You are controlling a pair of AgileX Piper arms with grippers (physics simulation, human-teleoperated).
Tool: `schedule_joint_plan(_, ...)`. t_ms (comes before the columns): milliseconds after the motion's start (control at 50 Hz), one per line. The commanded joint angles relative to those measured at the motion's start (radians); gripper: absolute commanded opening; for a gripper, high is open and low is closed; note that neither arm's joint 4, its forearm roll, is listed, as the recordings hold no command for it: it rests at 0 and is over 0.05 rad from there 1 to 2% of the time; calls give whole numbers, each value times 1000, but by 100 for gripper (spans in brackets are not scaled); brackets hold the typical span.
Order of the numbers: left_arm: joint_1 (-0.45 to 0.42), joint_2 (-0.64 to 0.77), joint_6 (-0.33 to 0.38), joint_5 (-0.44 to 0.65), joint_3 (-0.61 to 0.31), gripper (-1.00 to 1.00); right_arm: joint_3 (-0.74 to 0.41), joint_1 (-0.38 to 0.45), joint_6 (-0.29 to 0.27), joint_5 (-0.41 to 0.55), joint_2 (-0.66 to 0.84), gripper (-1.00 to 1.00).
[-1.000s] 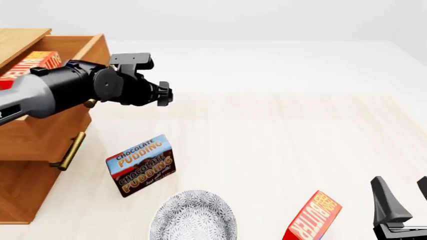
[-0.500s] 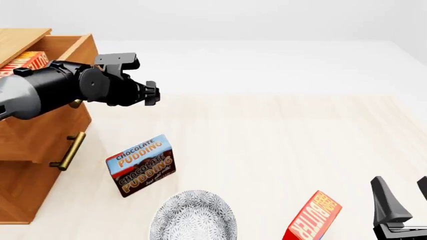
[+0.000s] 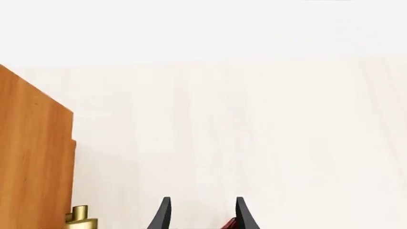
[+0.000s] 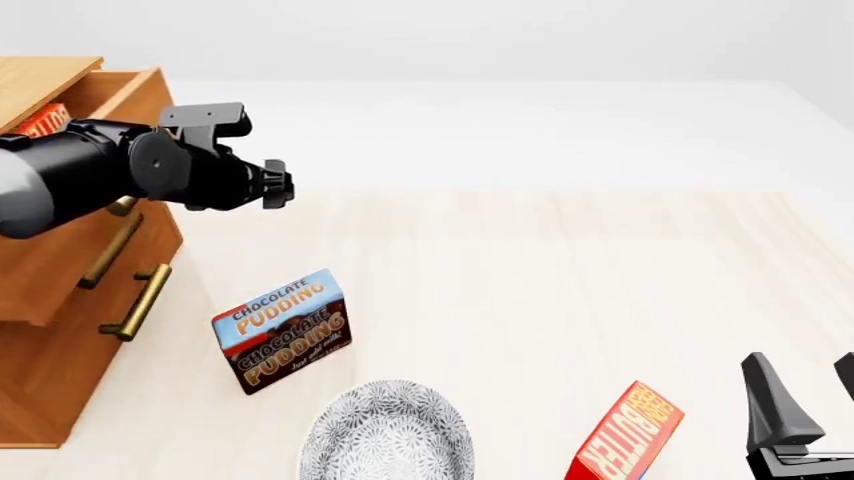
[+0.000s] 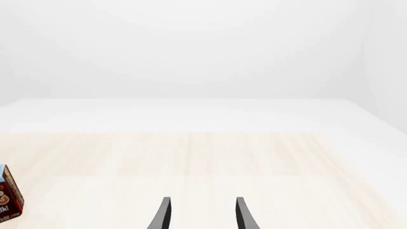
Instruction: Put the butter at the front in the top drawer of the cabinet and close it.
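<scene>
Now the butter (image 4: 44, 120) sits inside the top drawer (image 4: 127, 105), just behind the left gripper (image 4: 274, 183), whose jaws are open and empty like the right gripper (image 4: 807, 395), and the stiff wooden drawer probably slides shut with a flat push on its front.

Two red rectangular butter boxes (image 4: 629, 436) (image 4: 44, 120) — one brown-and-blue chocolate pudding box (image 4: 282, 331), one grey patterned plate (image 4: 387, 435), one light-brown wooden three-drawer cabinet (image 4: 54, 330).
</scene>
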Motion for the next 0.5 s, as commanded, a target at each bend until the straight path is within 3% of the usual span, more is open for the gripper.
schedule_joint_plan(20,30,-12,7,5,7,100,2,0,0,-2,0,100)
schedule_joint_plan(500,117,-80,-3,-23,81,100,2,0,0,-2,0,100)
